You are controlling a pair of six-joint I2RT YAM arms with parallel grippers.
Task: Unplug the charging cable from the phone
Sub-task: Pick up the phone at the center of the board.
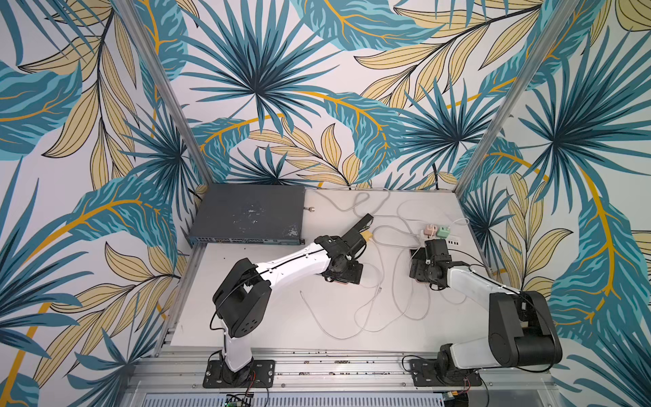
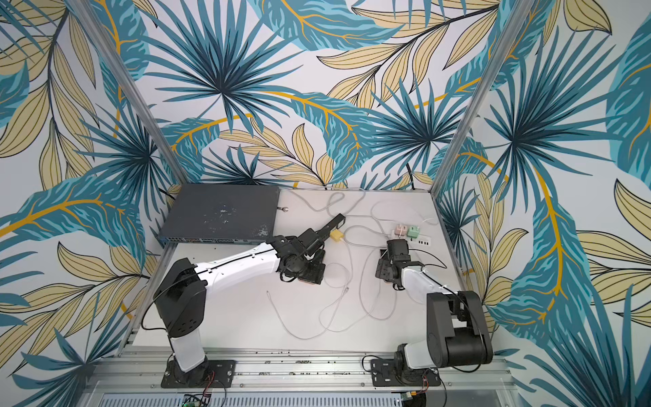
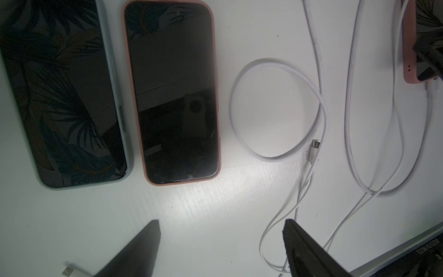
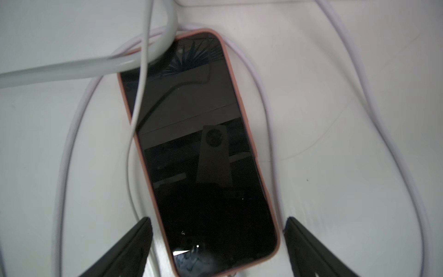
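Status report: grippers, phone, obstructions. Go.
Left gripper open, empty. Right gripper open, straddling black-screened phone in pink case. Thin white cable draped across its screen.

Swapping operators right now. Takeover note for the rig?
Left gripper: open, empty, over the table near the grey phone and second pink phone; a loose plug lies beside them.
Right gripper: open, jaws either side of the pink phone, not clamped.
Cable crosses that phone's screen; it looks still plugged in at the gripper end, though the port is barely in view.
Done: right arm lined up.
Left to do: grip phone, unplug the cable.
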